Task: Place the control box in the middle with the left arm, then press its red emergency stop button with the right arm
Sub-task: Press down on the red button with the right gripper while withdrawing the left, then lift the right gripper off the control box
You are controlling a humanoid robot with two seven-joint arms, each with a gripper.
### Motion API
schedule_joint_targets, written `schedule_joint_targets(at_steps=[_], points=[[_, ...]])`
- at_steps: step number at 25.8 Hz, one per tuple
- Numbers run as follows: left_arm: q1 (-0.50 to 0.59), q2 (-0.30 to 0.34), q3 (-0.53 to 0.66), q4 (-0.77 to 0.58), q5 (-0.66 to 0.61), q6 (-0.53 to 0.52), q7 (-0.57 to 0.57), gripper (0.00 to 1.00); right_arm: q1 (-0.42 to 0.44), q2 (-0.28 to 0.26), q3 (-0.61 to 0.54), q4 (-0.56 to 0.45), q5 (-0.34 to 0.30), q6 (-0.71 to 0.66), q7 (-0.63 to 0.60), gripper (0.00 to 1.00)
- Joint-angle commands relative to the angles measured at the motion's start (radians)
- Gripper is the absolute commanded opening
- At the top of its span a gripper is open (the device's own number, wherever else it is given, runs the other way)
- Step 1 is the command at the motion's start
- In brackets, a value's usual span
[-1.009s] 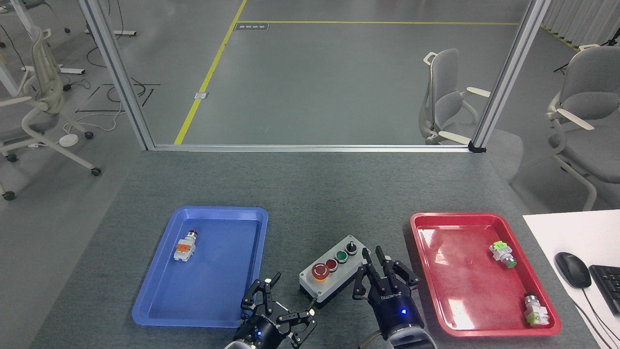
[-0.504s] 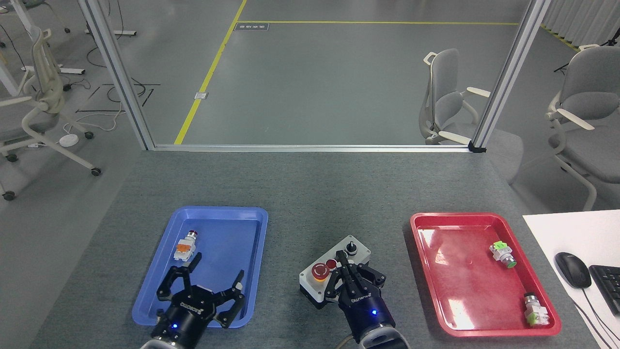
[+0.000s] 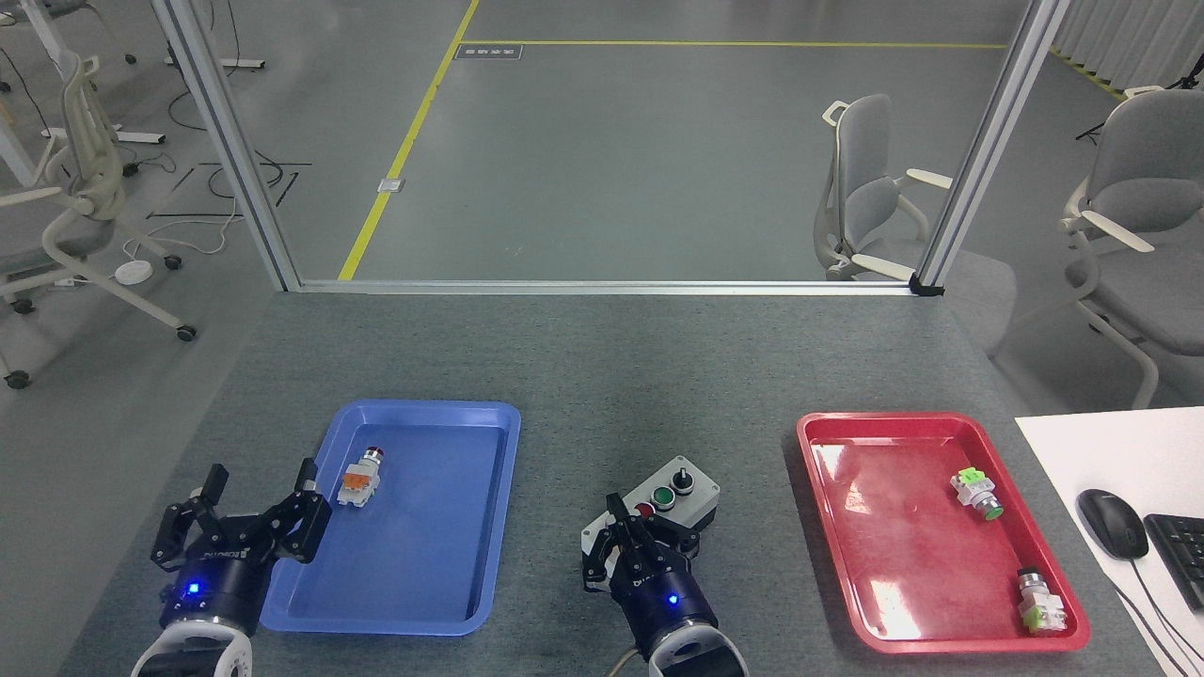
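Control box (image 3: pixel 679 496) is sitting on the grey speckled table (image 3: pixel 602 367), in the bare middle (image 3: pixel 649 414) between the two trays, angled with its far end pointing up-right. Light grey face, black base. Black knob (image 3: pixel 685 480) and green button (image 3: pixel 663 496) are showing in a row; a sliver of the small red button (image 3: pixel 644 511) is peeking out next; the red emergency stop button is being hidden under the right gripper.

Going left to right: left gripper (image 3: pixel 256 489) is hovering at the near-left corner, over the left rim of the blue tray (image 3: pixel 414 527), fingers spread wide apart, gripping nothing, blue light glowing on its wrist. Inside the blue tray an orange-and-white push-button part (image 3: pixel 360 478) is lying near the far-left side, just beside the left gripper's right finger, not touching it.

Right gripper (image 3: pixel 616 528) is coming up from the bottom edge, pointing away and down onto the near-left end of the control box, fingers drawn in close together over the spot where the big button would be. Contact itself is being blocked by the gripper body, so can't tell whether it is touching.

Red tray (image 3: pixel 941 536) is lying on the right, well apart from the box, holding two green-and-white push-button parts, one (image 3: pixel 975 494) near the far right side, one (image 3: pixel 1039 602) at the near-right corner. Computer mouse (image 3: pixel 1112 523) and keyboard (image 3: pixel 1183 555) are sitting on a white desk at far right.
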Motion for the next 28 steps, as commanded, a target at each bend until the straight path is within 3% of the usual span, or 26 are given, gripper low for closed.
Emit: schedule_joint_targets(at_steps=[1, 4, 10, 15, 17, 20, 22, 28], points=[[-0.058, -0.01, 0.022, 0.061, 0.012, 0.02, 0.007, 0.99, -0.002, -0.007, 0.0, 0.038, 0.004, 0.007, -0.001, 0.0], [-0.083, -0.036, 0.022, 0.065, 0.039, 0.083, 0.007, 0.99, -0.003, -0.009, 0.001, 0.076, 0.002, 0.006, -0.001, 0.0], [-0.087, -0.039, 0.017, 0.087, 0.039, 0.08, 0.01, 0.99, -0.005, -0.009, 0.001, 0.085, -0.002, 0.007, -0.002, 0.0], [-0.086, -0.04, 0.017, 0.079, 0.045, 0.075, 0.01, 0.99, -0.005, -0.007, -0.003, 0.01, -0.008, 0.062, -0.014, 0.02], [-0.086, -0.054, 0.017, 0.074, 0.045, 0.074, 0.01, 0.99, -0.005, -0.009, -0.01, -0.042, -0.01, 0.095, -0.016, 0.18], [-0.087, -0.066, 0.016, 0.073, 0.045, 0.052, 0.008, 0.99, 0.003, -0.019, -0.028, -0.09, -0.021, 0.125, -0.033, 0.72], [-0.087, -0.065, 0.016, 0.074, 0.045, 0.032, 0.007, 0.99, 0.013, -0.033, -0.076, -0.105, -0.022, 0.131, -0.05, 0.94], [-0.087, -0.059, 0.016, 0.073, 0.042, 0.021, 0.007, 0.99, 0.066, -0.093, -0.226, -0.182, -0.024, 0.058, -0.068, 0.98]])
